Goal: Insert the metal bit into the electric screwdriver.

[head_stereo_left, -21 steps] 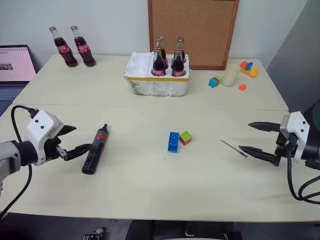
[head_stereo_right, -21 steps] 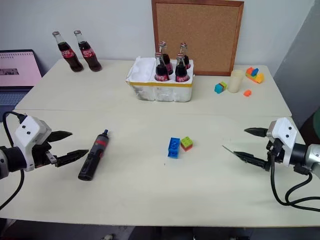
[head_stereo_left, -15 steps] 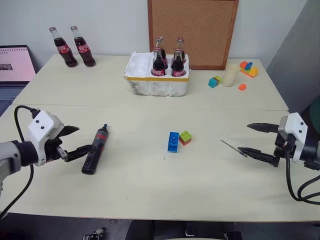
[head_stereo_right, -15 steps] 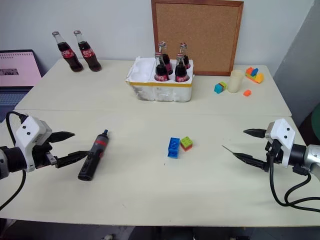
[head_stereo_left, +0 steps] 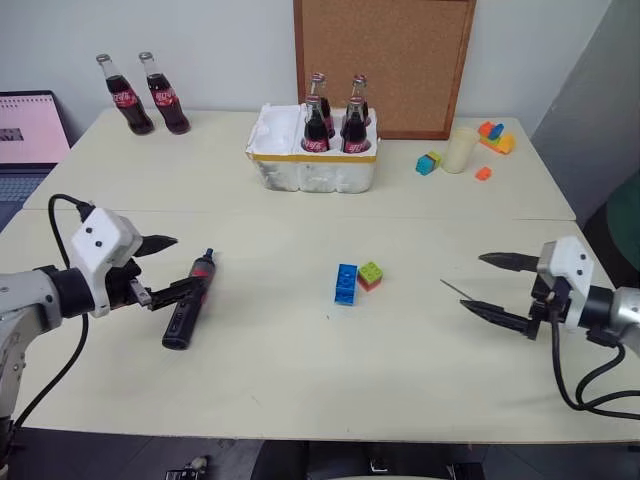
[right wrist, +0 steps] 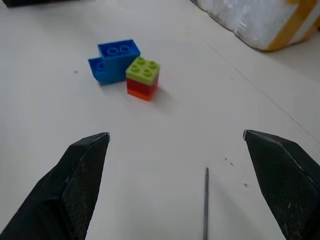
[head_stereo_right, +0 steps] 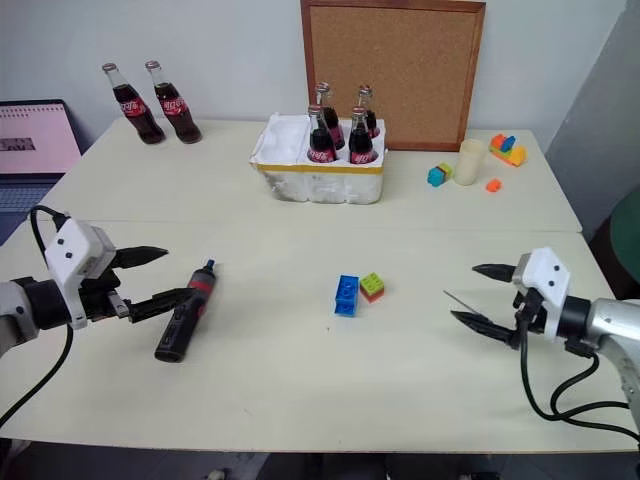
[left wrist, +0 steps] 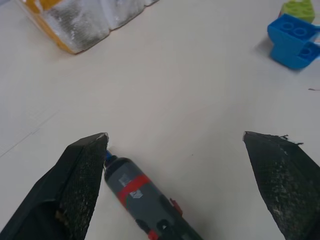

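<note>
I'm at the reach: my left gripper (head_stereo_left: pixel 165 268) gapes beside the screwdriver (head_stereo_left: pixel 190 298) lying on the table (head_stereo_left: pixel 300 380), my right gripper (head_stereo_left: pixel 487 283) gapes at the bit (head_stereo_left: pixel 457 290), each needing closing next.

Six cola bottles (head_stereo_left: pixel 126 96) (four crated), one electric screwdriver (head_stereo_left: pixel 188 300), one metal bit (head_stereo_left: pixel 460 292)

Electric screwdriver (left wrist: pixel 150 210) rear cut off by frame edge; metal bit (right wrist: pixel 205 205) likewise.

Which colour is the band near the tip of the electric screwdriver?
Red, on the electric screwdriver; clearest in the left wrist view.
</note>
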